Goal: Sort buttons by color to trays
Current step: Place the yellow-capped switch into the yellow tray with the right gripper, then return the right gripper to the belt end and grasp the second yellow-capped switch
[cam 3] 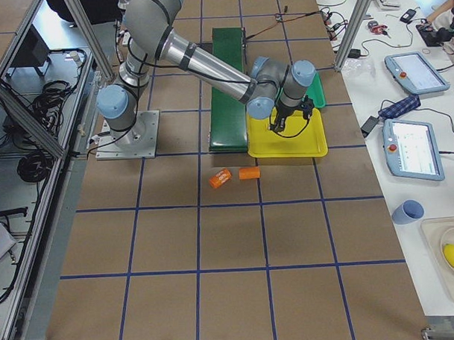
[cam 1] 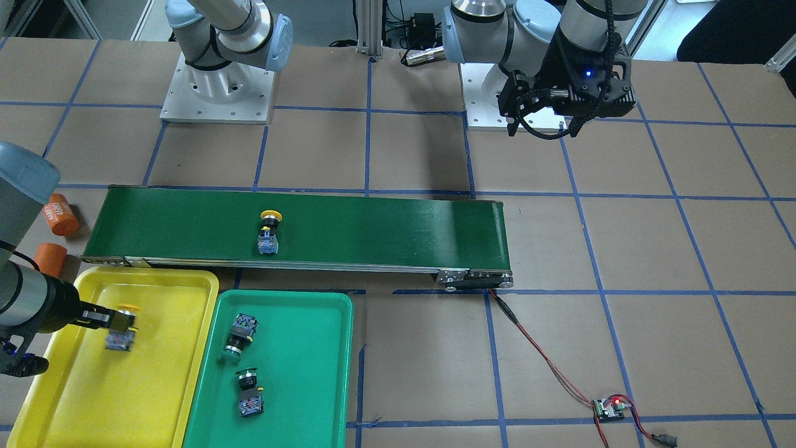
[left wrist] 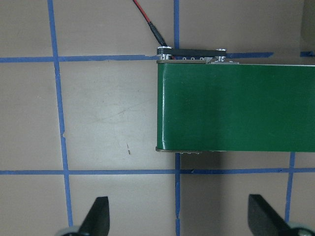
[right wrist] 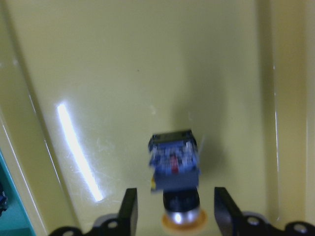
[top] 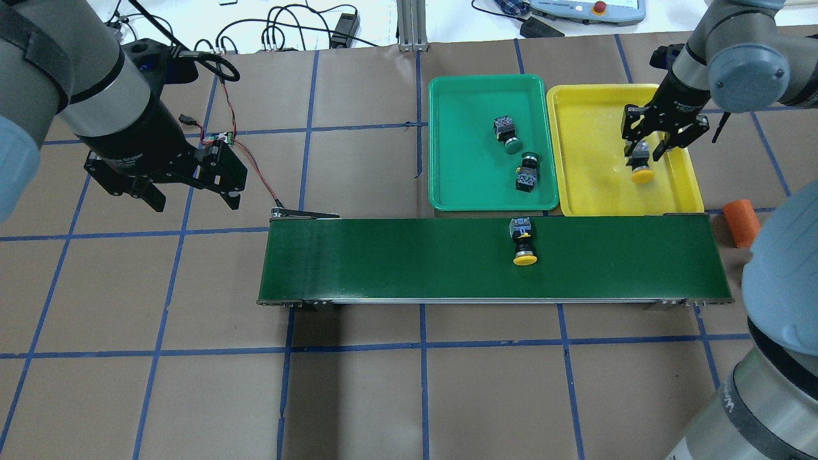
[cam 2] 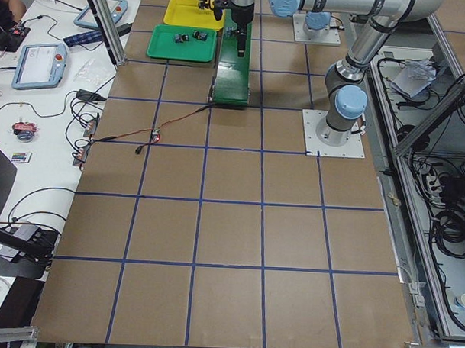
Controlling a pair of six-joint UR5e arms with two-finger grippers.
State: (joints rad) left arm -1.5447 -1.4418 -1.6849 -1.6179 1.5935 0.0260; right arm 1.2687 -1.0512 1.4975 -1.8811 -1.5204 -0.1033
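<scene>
Brown papered table (top: 358, 396), blue tape grid. Overhead view: dark-green conveyor belt (top: 396, 255) across centre. Green tray (top: 460, 160) and yellow tray (top: 594, 185) side by side at belt's 1 o'clock. Left gripper (top: 195, 204) at belt's 10 o'clock, jaws wide, empty. Right gripper (top: 644, 153) over yellow tray, fingers spread, not touching blurred yellow-capped button (top: 641, 169) between them. Second yellow-capped button (top: 524, 243) lies on belt, 6 o'clock of green tray. Two green-capped buttons (top: 507, 134) (top: 527, 172) in green tray.

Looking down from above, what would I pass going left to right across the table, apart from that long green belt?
left gripper → green tray → yellow tray → orange cylinder
</scene>
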